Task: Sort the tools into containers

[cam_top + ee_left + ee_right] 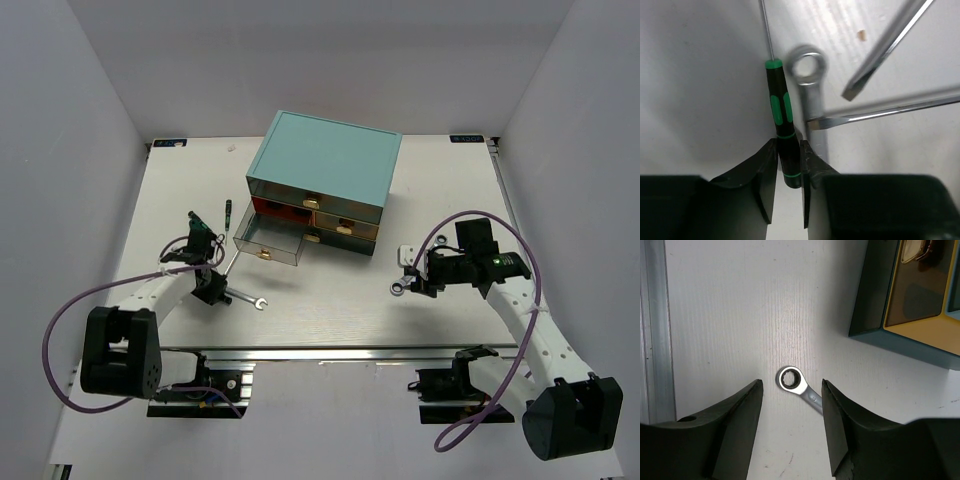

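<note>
Where your left claw (788,146) reaches among the tools, its 2 fingers are clenched on the butt end of a green-handled screwdriver (780,107), 1 pad flat against each side of the handle. Room is lopsided there: to this claw's left lies bare white table (700,75), while its right side is crowded. The screwdriver's long axis runs straight out ahead of the claw, with the thin steel shaft pointing away. Its handle is round and black, with glossy green inlays and rings. Just right of it a silver wrench (810,75) lies nearly parallel, ring end ahead, its flat shank passing beneath the right finger. From further right 2 polished flat-tipped blades slant in. The upper blade (885,50) stops short of the wrench, and the lower blade (880,114) ends at the wrench's shank. Your right claw (791,386) is released, fingers spread wide above a second wrench (791,380) and touching nothing. The wrench's toothed ring end sits midway between the fingers, and its shank slants back toward the right finger, which hides the rest. Left of this claw, grained white tabletop runs to a brushed aluminium rail (652,340) at the edge. Ahead and right stands a corner of the teal chest (920,351), its amber-tinted drawer (920,295) carrying a gold pull (915,250).
</note>
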`<state>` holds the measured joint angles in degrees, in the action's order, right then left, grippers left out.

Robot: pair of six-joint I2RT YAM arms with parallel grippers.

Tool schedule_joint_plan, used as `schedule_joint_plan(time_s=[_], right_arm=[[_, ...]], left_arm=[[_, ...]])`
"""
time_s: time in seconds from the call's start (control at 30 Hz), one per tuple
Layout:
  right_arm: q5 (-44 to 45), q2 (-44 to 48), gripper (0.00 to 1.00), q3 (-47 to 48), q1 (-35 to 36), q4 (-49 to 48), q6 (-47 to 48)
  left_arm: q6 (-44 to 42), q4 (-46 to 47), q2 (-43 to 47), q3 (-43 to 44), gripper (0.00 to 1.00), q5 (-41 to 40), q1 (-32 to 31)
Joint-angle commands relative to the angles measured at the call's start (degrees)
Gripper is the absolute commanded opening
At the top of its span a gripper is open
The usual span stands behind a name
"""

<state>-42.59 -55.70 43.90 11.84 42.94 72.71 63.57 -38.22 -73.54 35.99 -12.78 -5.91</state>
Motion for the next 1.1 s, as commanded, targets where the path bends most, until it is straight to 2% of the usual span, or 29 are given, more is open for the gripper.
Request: schedule_joint_plan(time_s=[0.0, 0.23, 0.33, 0.4, 0.5, 0.6, 0.73, 0.87, 1.07], right_arm=[[-1.88, 1.3, 0.56, -0.39, -0.15, -1.72, -1.25], [-2.15, 1.12, 0.56, -0.75, -0.15, -2.6, -1.78], [-2.24, 0.86, 0.56, -0.66, -0.15, -2.95, -1.87], [-2.41, 0.77, 0.56, -0.31, -0.23, -2.77, -2.04], [-2.59, 0.86, 0.56, -0.04, -0.15, -2.77, -2.48], [-3.29, 0.95, 0.56, 0.05, -0.23, -2.77, -3.01], [-4.08, 0.95, 0.56, 0.13, -0.23, -3.39, -4.15], [-4.52, 0.86, 0.56, 0.66, -0.23, -4.61, -5.64], [-4.79, 1.03, 0.55, 1.19, -0.15, -5.15, -7.84]], left_arm=[[-0.82, -3.97, 1.81, -1.88, 0.31, -0.15, 0.38], [-0.38, -5.82, 9.37, -6.89, 0.18, 1.17, 0.38], [-0.99, -6.69, 12.26, -7.07, 0.05, 1.52, 0.38], [-2.04, -8.8, 14.46, -4.8, 0.0, 1.18, 0.46], [-4.06, -12.4, 22.7, 0.38, 0.0, 0.13, 0.38], [-7.13, -12.5, 27.29, 5.73, 0.0, 0.29, 0.38], [-13.98, -9.87, 30.12, 10.59, 0.0, 6.86, 0.38], [-16.2, 4.33, 30.47, 9.98, 0.0, 26.17, 0.29], [-15.93, 13.85, 24.24, 12.35, 0.0, 31.23, -2.78]])
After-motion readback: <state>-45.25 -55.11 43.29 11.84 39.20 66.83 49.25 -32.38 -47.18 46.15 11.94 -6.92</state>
